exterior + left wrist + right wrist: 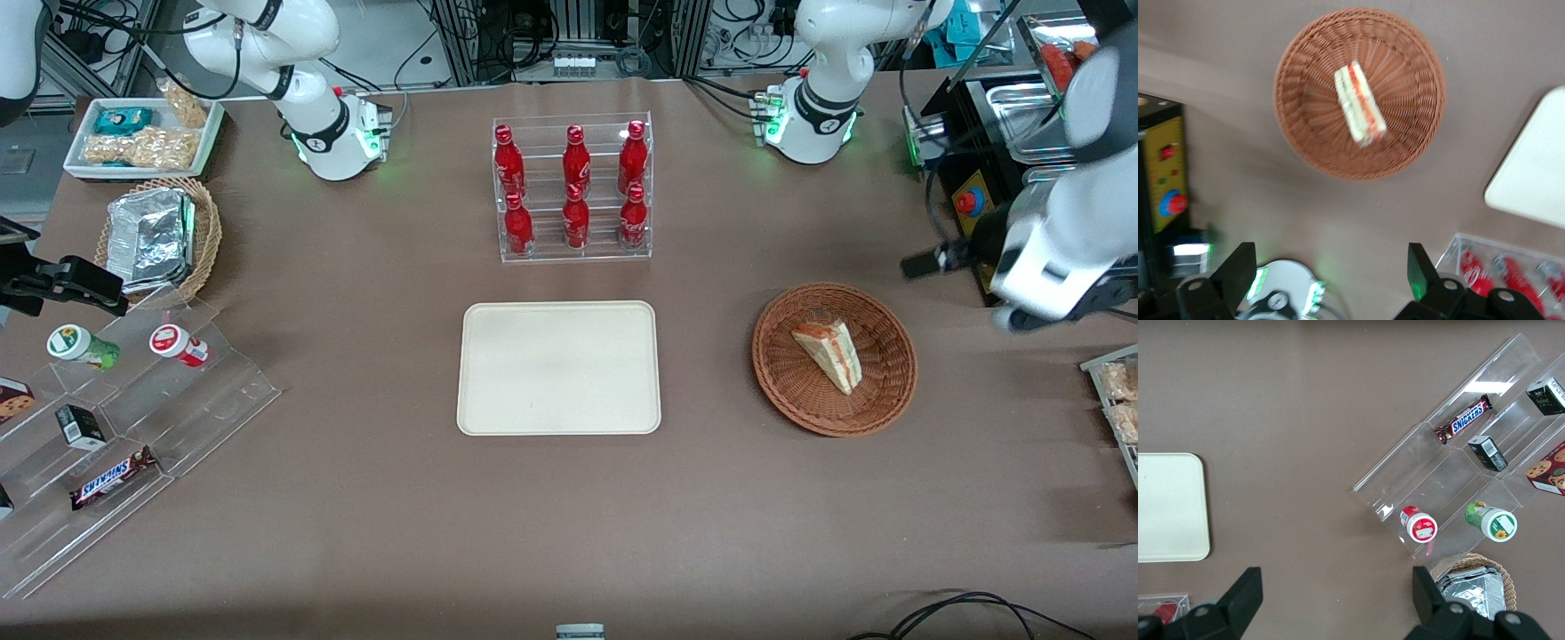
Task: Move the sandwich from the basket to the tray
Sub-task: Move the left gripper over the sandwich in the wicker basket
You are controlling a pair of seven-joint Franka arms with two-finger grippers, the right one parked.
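Pincer (1328, 270) fingers are seen spread wide apart with nothing between them, held high above the table (356, 498) and short of the basket (889, 391). From the wrist camera the basket (1305, 133) is viewed from above, some way ahead of the fingertips. The sandwich (831, 354) is found lying near the basket's middle, a wrapped triangular wedge with its layered cut face turned up; in the wrist view the sandwich (1359, 103) shows as a narrow strip of white bread with orange and green lines.

It is judged to be light, soft and easily crushed, and the clear wrap is likely to be slippery. A gentle closing is therefore called for. Hold is best taken across the two flat bread faces near the thick end, where the fingers can straddle the wedge, not along the tapering tip. The shallow woven wall should leave room for the fingers. The tray (558, 367) lies well apart from the pincer, past the basket toward the parked arm's end.
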